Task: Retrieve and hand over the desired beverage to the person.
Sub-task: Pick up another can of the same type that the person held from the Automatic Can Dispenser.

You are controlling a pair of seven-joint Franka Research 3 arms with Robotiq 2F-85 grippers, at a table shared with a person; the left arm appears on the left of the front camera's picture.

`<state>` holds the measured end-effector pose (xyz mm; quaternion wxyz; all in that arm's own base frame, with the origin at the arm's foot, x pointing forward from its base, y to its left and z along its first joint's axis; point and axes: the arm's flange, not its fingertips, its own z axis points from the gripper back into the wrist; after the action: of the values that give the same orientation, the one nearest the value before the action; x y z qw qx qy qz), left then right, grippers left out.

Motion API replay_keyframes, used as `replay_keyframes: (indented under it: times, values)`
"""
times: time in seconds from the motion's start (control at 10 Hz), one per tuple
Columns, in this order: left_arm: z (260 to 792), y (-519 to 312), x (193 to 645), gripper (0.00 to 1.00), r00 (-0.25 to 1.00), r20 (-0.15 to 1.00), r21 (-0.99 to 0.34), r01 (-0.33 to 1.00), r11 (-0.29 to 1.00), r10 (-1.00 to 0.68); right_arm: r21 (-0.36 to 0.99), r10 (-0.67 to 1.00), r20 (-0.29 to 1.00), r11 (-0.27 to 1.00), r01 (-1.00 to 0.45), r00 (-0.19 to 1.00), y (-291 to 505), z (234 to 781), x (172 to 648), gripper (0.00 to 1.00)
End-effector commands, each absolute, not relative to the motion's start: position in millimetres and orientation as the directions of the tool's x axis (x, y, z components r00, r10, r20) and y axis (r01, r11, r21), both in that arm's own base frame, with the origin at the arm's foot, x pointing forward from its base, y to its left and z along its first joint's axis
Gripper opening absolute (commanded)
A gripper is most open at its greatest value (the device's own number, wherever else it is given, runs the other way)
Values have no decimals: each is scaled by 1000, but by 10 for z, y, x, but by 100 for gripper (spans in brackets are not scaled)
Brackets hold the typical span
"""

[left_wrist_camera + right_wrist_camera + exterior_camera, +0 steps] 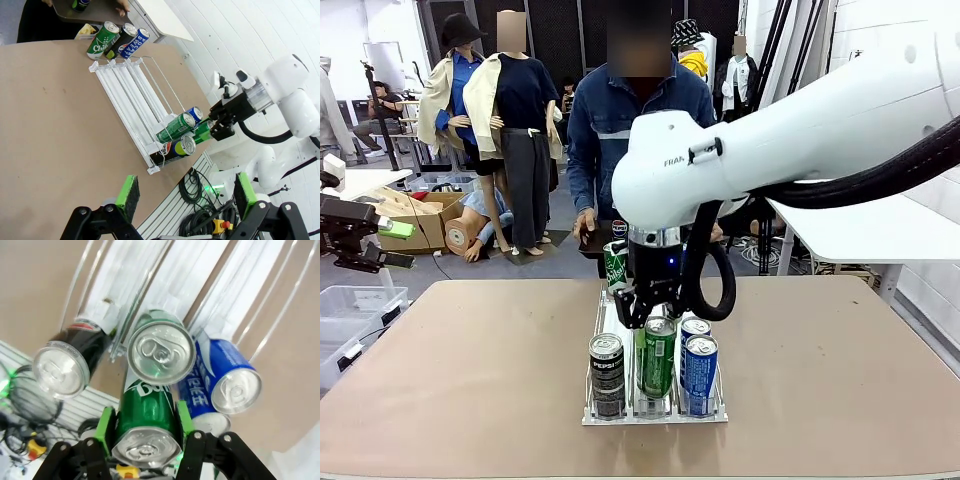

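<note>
Near end of the clear rack [602, 300]: a black Pepsi can [607, 374], a green can [659, 357] and two blue cans [699, 373]; three more cans stand at its far end. Right gripper [144, 432] is clamped on another green can [148, 426], held just above the rack's front row. Left gripper [184, 194] hangs wide open, empty. The person [620, 125] waits across the table.

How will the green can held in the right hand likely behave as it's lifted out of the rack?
The green can looks rigid and smooth, so it may slip between the right hand pads. Being tall and round, it would likely tip or roll if released.
</note>
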<state>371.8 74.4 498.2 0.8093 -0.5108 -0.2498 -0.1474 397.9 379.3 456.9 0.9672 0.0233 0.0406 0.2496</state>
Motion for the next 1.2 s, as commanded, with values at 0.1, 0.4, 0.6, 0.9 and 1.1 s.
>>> replay_keyframes:
  times: [0.1, 0.4, 0.6, 0.9, 1.1]
  values:
    - [4990, 766, 3693, 100, 830, 558, -748, 498, 438, 8, 76, 522, -74, 853, -517, 850, 3598, 5082, 3948, 0]
    - [4990, 766, 3693, 100, 830, 558, -748, 498, 438, 8, 33, 541, -102, 841, -540, 835, 3523, 5487, 3889, 0]
    - [4990, 766, 3693, 100, 830, 558, -748, 498, 438, 8, 11, 565, -108, 824, -567, 818, 3458, 5737, 3831, 0]
    - [4990, 766, 3693, 100, 830, 558, -748, 498, 438, 8, -1, 558, -71, 829, -560, 827, 3109, 6002, 3794, 0]
    - [4990, 766, 3693, 100, 830, 558, -748, 498, 438, 8, -57, 555, -72, 827, -559, 829, 2715, 6097, 3765, 0]
